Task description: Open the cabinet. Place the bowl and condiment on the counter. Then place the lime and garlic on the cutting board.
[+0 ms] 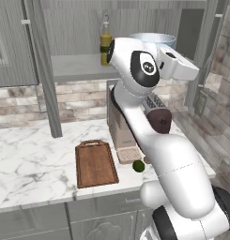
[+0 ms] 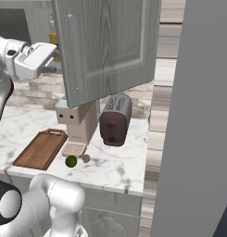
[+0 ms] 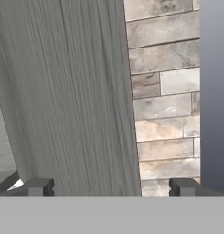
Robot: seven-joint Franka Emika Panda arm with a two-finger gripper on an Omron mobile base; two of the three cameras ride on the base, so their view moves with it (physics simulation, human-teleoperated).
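Wood grain of the cabinet point(image 3: 77, 91) door fills much of the hand view, seen close between the two dark fingertips point(image 3: 38, 186) of the gripper point(image 3: 111, 187), whose jaws stand wide apart with nothing between them. From the left base view the cabinet is already partly open: the condiment point(image 1: 105, 45) bottle stands upright on the grey shelf, neck up, its long axis vertical, and the rim of the bowl point(image 1: 153, 38) shows just beside it, partly behind the arm's upper joint. Still, the opening step looks unfinished and the step in hand is probably the push to open the right door wider. The next move would call for pushing the right door further outward. Down on the counter point(image 1: 27, 159), the cutting board point(image 1: 95, 165) lies flat with its long axis running away from the counter's front edge, loop handle at the far end. The lime point(image 1: 138, 165) sits on the marble just beside the board's near right corner, and the garlic point(image 2: 85, 158) rests near the lime; both are off the board.
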